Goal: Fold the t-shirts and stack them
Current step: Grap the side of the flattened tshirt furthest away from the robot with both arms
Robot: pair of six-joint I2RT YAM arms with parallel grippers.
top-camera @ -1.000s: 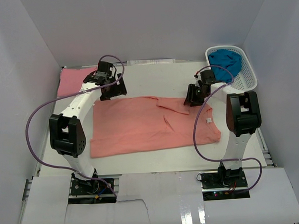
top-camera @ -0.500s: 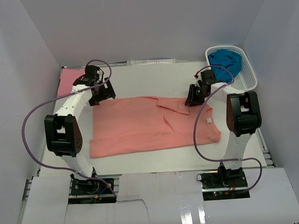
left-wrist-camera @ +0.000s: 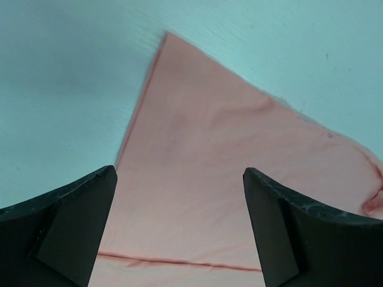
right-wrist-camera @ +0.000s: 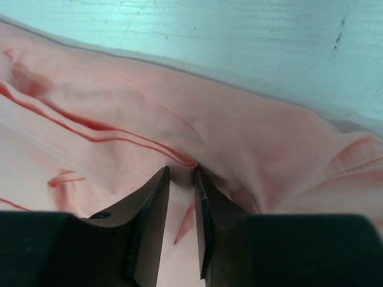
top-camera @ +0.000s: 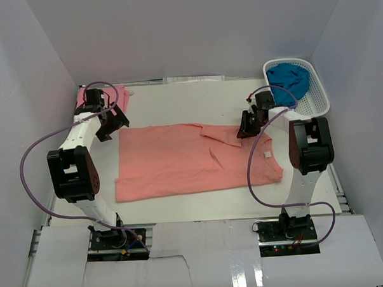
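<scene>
Top view: the salmon-orange t-shirt (top-camera: 192, 159) lies flat mid-frame on the counter (top-camera: 189, 99). The left tool (top-camera: 109, 126) is beside its upper-left corner and the right tool (top-camera: 245, 128) at its upper edge (a teal-blue t-shirt (top-camera: 289, 77) fills the basket (top-camera: 323, 99), upper right).
Left wrist: fingers (left-wrist-camera: 66, 221) spread wide above the cloth.
Right wrist: fingers (right-wrist-camera: 152, 221) pinch a fold.
</scene>
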